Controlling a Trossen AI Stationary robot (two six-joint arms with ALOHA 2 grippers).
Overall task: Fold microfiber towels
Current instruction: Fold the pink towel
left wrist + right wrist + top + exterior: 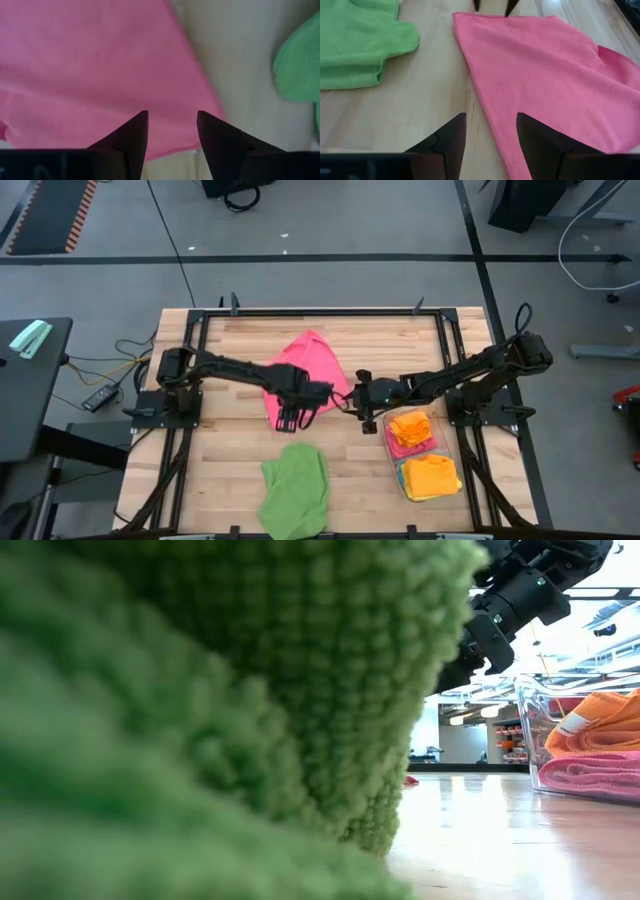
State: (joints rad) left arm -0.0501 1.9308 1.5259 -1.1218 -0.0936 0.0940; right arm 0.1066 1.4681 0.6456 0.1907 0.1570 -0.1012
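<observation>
A pink microfiber towel (300, 365) lies spread flat on the middle of the table. My left gripper (293, 420) points down over the towel's near edge (170, 150), fingers open, with pink cloth (90, 65) showing in the gap. My right gripper (352, 398) stands open at the towel's right side, slanting down, and the towel's edge (490, 125) runs under the gap between its fingers. A crumpled green towel (295, 490) lies near the table's front edge; it fills most of the low view (200, 690).
A clear plastic bin (388, 445) at the right front holds folded orange (432, 475) and pink towels; it also shows in the low view (530, 730). Bare wood lies between the pink and green towels (430, 100). A dark frame borders the table (320, 310).
</observation>
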